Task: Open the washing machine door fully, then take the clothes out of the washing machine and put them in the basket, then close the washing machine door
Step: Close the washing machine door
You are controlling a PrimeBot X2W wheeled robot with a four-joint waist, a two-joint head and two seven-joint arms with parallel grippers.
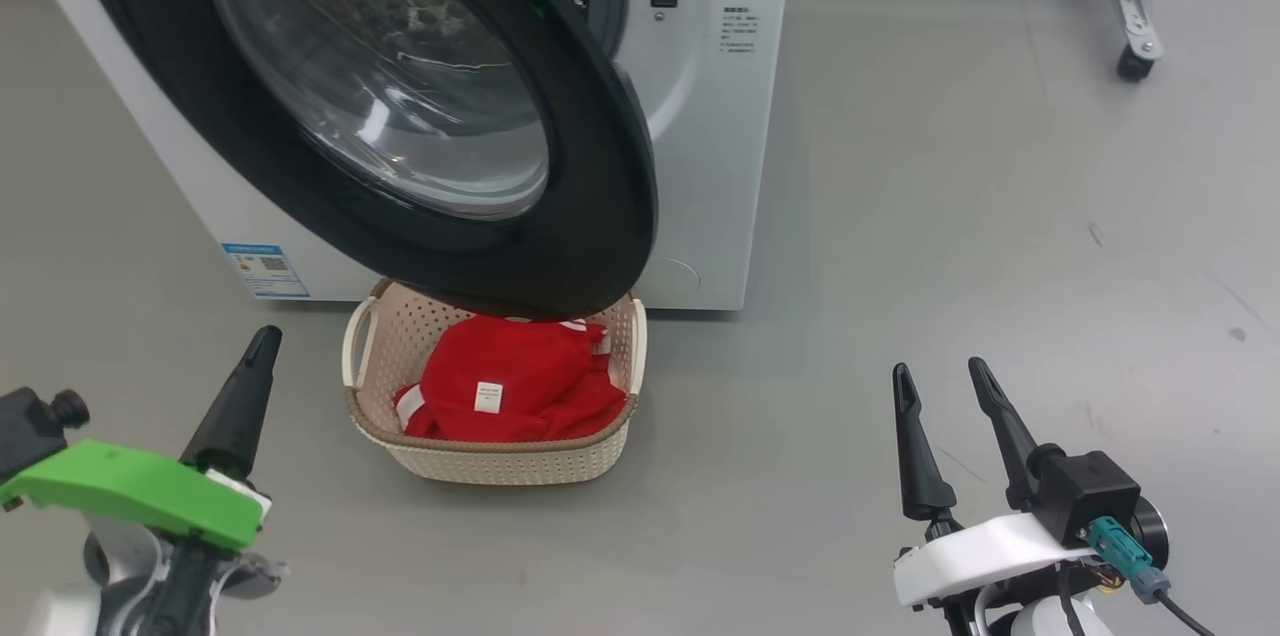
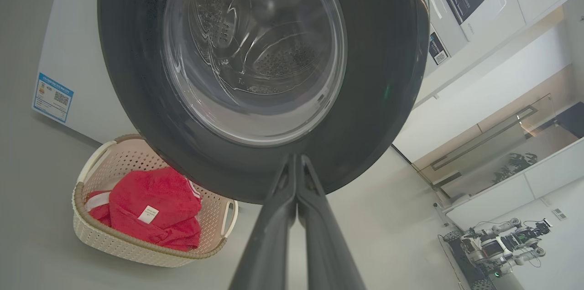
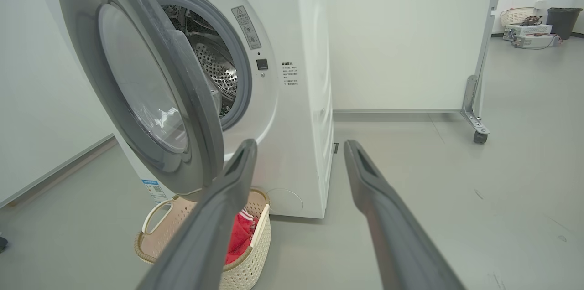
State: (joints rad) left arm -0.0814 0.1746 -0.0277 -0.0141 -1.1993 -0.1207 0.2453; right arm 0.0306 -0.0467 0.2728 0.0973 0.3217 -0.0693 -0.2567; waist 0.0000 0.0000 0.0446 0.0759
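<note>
The washing machine door [image 1: 400,106] hangs partly open from the white washing machine [image 1: 710,166], its black rim over the basket [image 1: 495,461]. Red clothes [image 1: 515,386] with a white tag lie inside the cream basket [image 2: 137,244]. Low at the left of the head view, my left gripper [image 1: 262,344] is shut and empty, its fingers [image 2: 296,180] pointing at the door's lower rim [image 2: 255,176] from a short way off. My right gripper [image 1: 940,378] stands open and empty over bare floor right of the basket. The right wrist view shows the door [image 3: 141,89], the steel drum [image 3: 214,66] and the clothes [image 3: 239,237].
A white panel on a castor leg [image 1: 1135,64] stands at the far right behind the machine. In the left wrist view another wheeled robot [image 2: 492,249] is parked by a distant wall. Grey floor [image 1: 980,216] stretches right of the machine.
</note>
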